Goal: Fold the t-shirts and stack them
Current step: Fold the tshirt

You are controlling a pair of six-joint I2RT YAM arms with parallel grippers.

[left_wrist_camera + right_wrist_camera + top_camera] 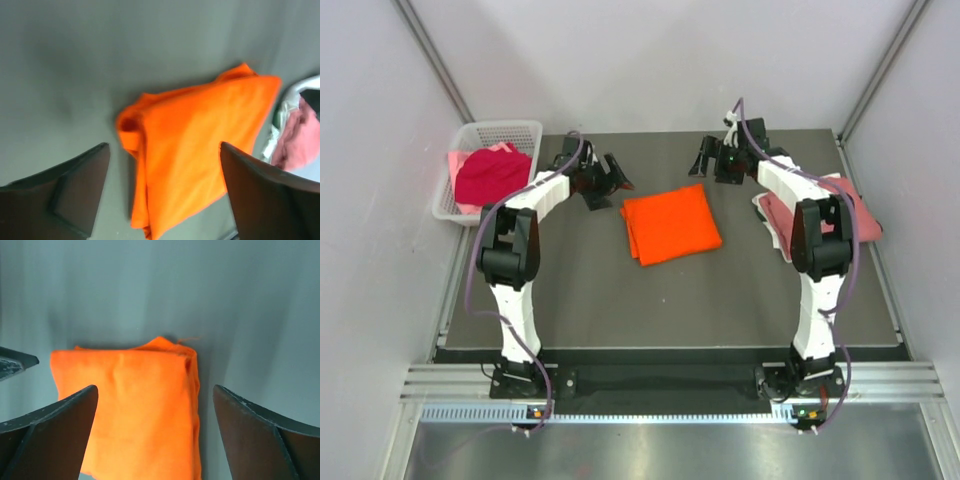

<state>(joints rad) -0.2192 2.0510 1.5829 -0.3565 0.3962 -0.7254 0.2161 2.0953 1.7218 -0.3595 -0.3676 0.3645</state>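
A bright orange t-shirt [670,223] lies folded into a rectangle in the middle of the dark table; it also shows in the left wrist view [195,150] and the right wrist view [135,410]. My left gripper [613,180] is open and empty, above the table just left of and behind the shirt. My right gripper [705,160] is open and empty, above the table just behind the shirt's far right corner. A crimson t-shirt [492,175] lies bunched on pale pink cloth in the basket. A dusty rose t-shirt [850,205] lies folded at the right, partly hidden by my right arm.
The white lattice basket [510,130] stands at the table's far left corner. White cloth [761,207] edges the rose shirt's left side. Walls close in on the table's left, right and back. The table's near edge runs just beyond the arm bases.
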